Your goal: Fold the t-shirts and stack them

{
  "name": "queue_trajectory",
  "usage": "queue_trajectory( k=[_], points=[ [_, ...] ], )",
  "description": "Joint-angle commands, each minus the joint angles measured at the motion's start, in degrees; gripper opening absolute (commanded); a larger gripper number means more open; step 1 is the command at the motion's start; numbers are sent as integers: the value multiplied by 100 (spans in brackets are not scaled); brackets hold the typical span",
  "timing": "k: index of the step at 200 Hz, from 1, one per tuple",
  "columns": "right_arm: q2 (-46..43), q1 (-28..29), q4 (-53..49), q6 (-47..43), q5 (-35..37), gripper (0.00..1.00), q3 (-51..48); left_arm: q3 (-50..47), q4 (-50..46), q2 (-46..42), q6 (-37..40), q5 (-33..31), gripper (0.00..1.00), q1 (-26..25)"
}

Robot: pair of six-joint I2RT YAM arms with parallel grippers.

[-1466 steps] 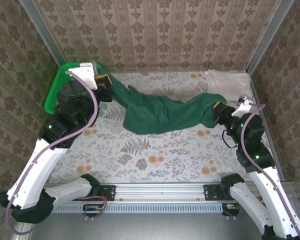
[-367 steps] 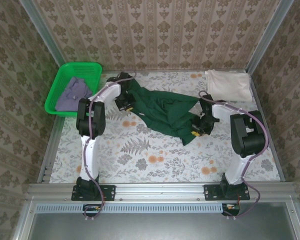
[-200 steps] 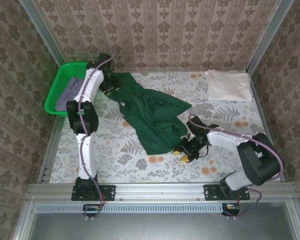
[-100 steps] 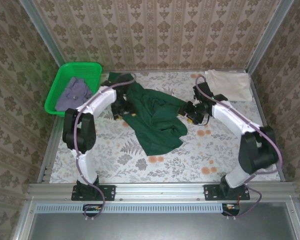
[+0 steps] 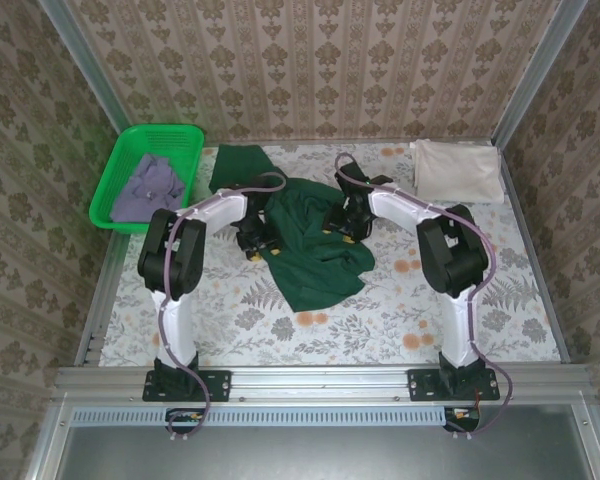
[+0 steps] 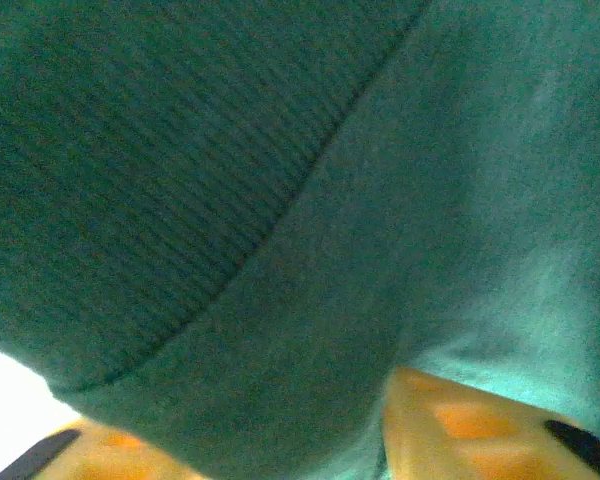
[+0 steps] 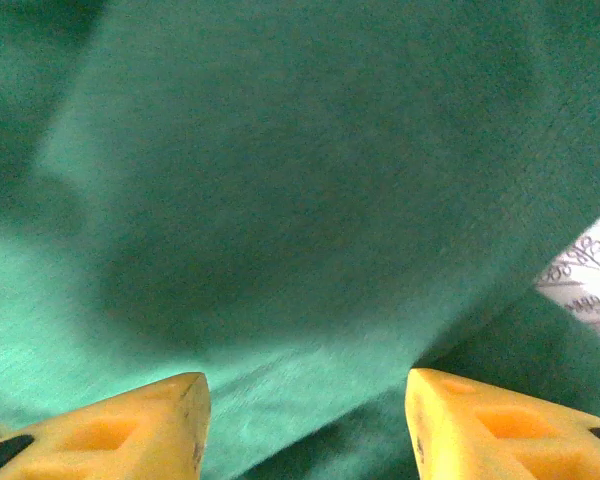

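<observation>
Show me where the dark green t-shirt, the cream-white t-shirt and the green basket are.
dark green t-shirt (image 5: 315, 265), top view, on its near flat part.
cream-white t-shirt (image 5: 458, 172), top view, on the middle of the cloth.
green basket (image 5: 165, 130), top view, on its far rim.

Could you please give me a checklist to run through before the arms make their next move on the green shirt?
1. Dark green t-shirt spread flat for folding: not ok, it lies crumpled.
2. Sleeves and hem located: cannot tell, the cloth is bunched.
3. Right hand open over the cloth: ok.
4. Left hand open: ok, cloth drapes across it.
5. Cream t-shirt folded in the far right corner: ok.
6. Lavender t-shirt out of the basket: not ok.
</observation>
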Motion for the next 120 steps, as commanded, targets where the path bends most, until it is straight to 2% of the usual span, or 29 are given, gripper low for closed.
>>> queue_trajectory(
  k=[1, 19, 32, 45, 79, 120],
  points=[
    [218, -10, -134, 167, 157, 51, 256, -31, -64, 253, 61, -443, 18, -17],
    [385, -19, -249, 157, 267, 34, 382, -94, -195, 137, 123, -809, 2, 36],
    [425, -42, -300, 150, 363, 19, 390, -170, -313, 22, 162, -935, 0, 152],
    [357, -82, -293, 132, 424, 11, 311, -260, -458, -118, 216, -1047, 0, 266],
    [-247, -322, -180, 132, 653, 1, -355, -782, -697, -718, 326, -1441, 0, 554],
    [-1332, -881, 156, 121, 656, 0, -1691, -1424, -828, -1475, 336, -1688, 0, 1079]
  ],
)
